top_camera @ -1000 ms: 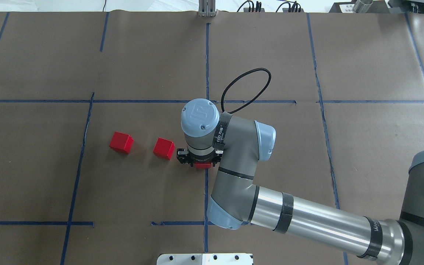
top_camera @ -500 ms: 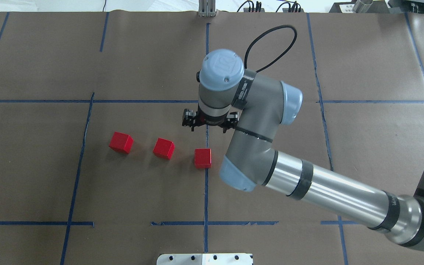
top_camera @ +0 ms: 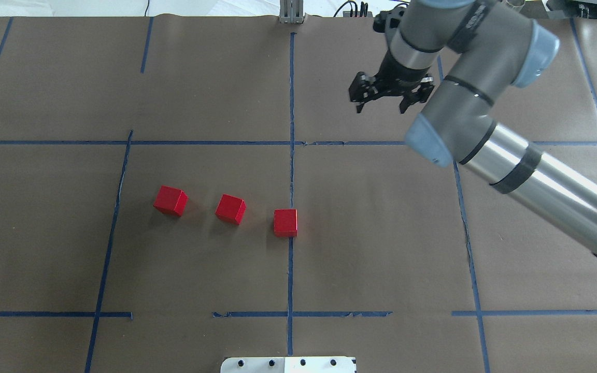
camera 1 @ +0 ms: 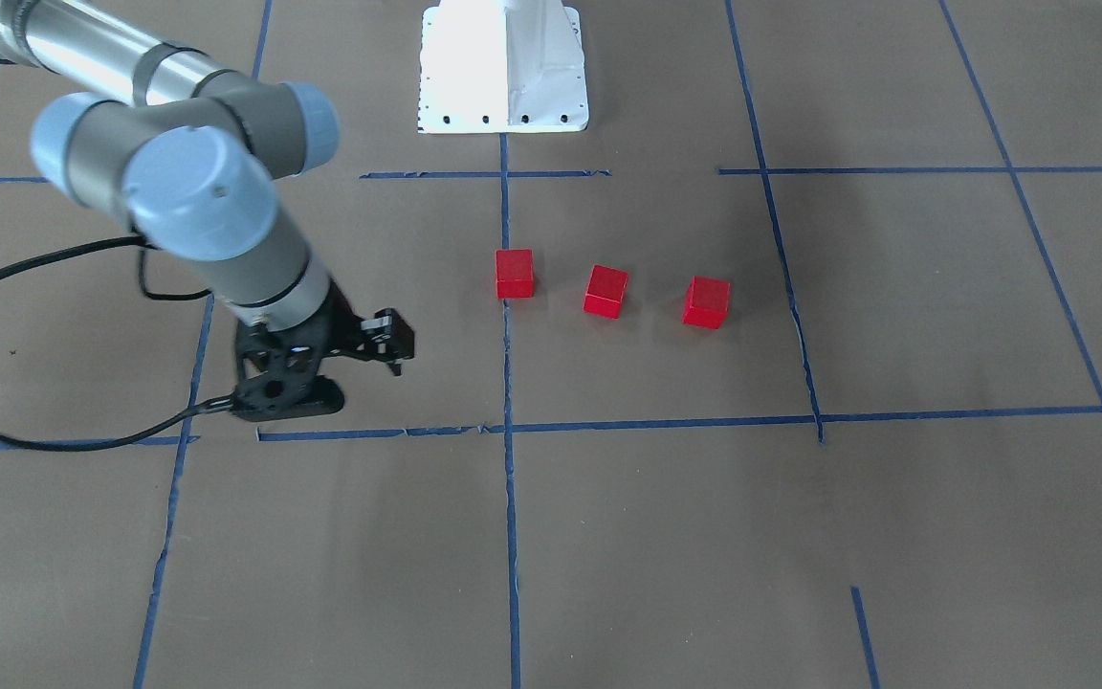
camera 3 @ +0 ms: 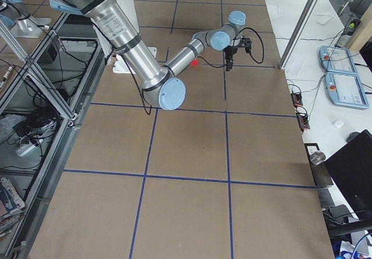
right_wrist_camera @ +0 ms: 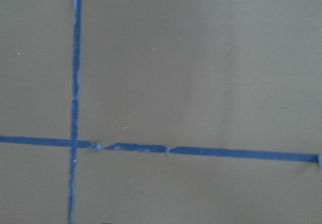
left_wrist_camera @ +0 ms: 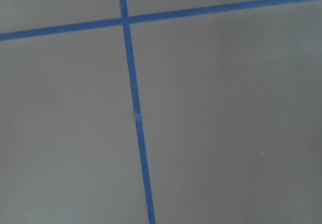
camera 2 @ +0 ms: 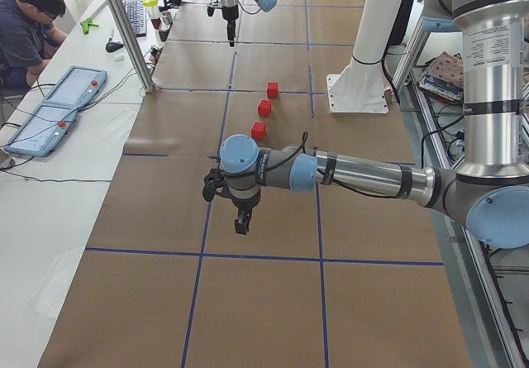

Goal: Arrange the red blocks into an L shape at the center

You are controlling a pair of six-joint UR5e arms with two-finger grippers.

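Observation:
Three red blocks lie in a row on the brown paper. One [top_camera: 285,223] touches the centre tape line [top_camera: 291,103]; the other two [top_camera: 230,209] [top_camera: 170,200] lie apart to its left. They also show in the front view [camera 1: 514,273] [camera 1: 606,291] [camera 1: 706,301]. My right gripper [top_camera: 381,102] is open and empty, raised over the far right cell, well away from the blocks; it also shows in the front view [camera 1: 345,375]. My left gripper [camera 2: 240,219] hangs above the table beyond the leftmost block. I cannot tell whether it is open or shut.
A white stand is at the near table edge on the centre line. A black cable [camera 1: 34,268] trails from the right wrist. A metal post [top_camera: 292,13] stands at the far edge. An operator [camera 2: 29,21] sits beside the table with pendants [camera 2: 58,107].
My right gripper let go of the red block at the centre line, rose, and swung away to the far right. The block stays by the line; the other two have not moved.

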